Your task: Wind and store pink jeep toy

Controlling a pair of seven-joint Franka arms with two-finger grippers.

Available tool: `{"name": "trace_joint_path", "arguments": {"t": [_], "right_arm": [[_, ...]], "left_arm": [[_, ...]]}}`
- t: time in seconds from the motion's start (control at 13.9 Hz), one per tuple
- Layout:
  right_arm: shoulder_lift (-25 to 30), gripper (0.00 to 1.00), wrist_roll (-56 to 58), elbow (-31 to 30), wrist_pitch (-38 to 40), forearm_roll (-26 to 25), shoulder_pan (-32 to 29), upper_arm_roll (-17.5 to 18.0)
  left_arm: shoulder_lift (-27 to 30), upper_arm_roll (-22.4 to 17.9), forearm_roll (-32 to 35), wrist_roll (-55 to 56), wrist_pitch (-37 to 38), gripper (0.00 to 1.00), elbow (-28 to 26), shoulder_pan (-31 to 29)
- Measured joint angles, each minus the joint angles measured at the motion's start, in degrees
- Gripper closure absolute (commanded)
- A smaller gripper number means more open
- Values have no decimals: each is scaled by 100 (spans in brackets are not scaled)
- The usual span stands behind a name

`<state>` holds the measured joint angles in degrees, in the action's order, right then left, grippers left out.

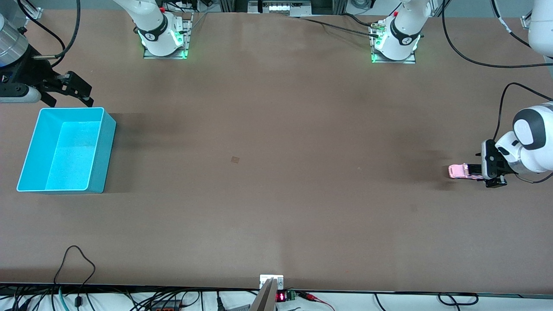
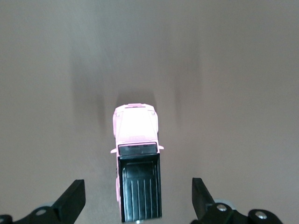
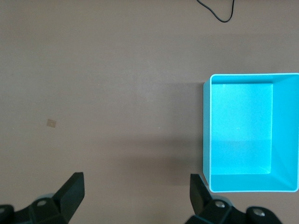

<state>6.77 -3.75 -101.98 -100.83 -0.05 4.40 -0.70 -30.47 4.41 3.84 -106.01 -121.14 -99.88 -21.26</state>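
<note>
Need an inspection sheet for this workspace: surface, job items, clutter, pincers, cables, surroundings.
Surface: brown table, one small square mark near the middle.
Job's things: pink jeep on the table at the left arm's end, on its wheels. Turquoise bin at the right arm's end, nothing seen inside.
Clutter: nothing seen.
Pincers: left pincer low at the jeep's rear, fingers open on either side of it, not touching. Right pincer open, holds nothing, over the table beside the bin; that arm waits.
Cables: black cable on the table near the left arm's base; cable loop at the edge nearest the camera.
Surroundings: wiring and a red display below that edge.
</note>
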Motion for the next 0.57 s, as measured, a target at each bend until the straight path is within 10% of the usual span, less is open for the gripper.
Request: {"name": "trace_joint_path", "arguments": {"t": [0.57], "right_arm": [[-1, 0, 0, 0, 2, -4, 0, -1]], "left_arm": [[125, 36, 2, 3268, 2562, 0, 1349, 1118]]}}
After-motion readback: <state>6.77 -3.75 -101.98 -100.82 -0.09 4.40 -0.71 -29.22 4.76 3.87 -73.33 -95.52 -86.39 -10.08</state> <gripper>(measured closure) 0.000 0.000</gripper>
